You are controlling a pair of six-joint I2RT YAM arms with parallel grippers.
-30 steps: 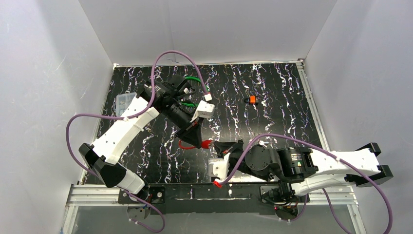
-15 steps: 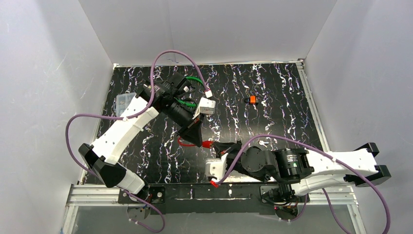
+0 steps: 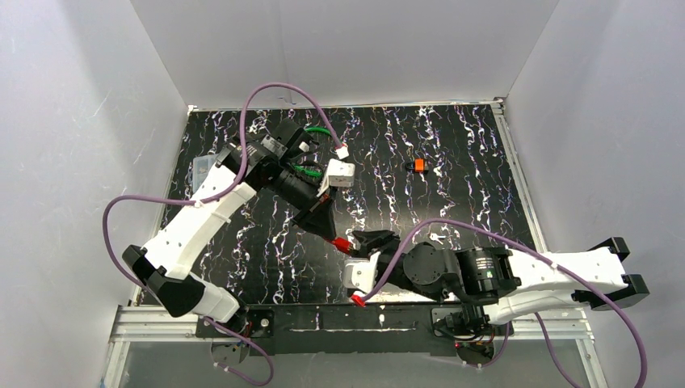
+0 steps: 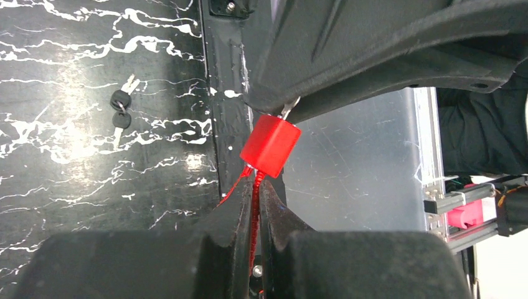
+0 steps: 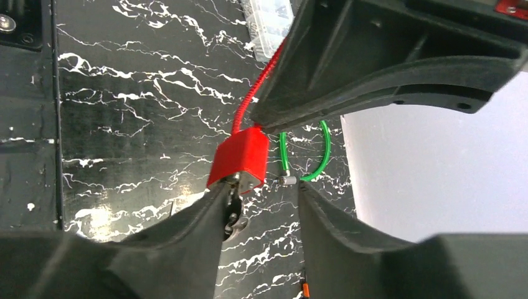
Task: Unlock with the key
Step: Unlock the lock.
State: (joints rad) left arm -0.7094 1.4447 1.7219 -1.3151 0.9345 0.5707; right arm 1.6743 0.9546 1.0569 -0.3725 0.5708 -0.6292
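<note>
Honestly, the left wrist cam shows my left gripper (image 4: pixel 255 202) clamped on the red cable padlock's (image 4: pixel 269 145) cord. The right wrist cam shows my right gripper (image 5: pixel 264 196) gaping, with the small metal key (image 5: pixel 233 215) against one finger.

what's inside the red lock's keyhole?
A silver key enters the red lock at the end facing the right pincer. Its blade is covered by the lock body; depth unseen. The left pincer clamps the red cable.

A red block padlock (image 4: pixel 269 145) is held tilted above the desk (image 4: pixel 75 187), its red cable shackle (image 4: pixel 254 187) pinched in the left hand (image 4: pixel 255 205). A silver key (image 4: pixel 287 111) is seen at its keyhole end.
</note>
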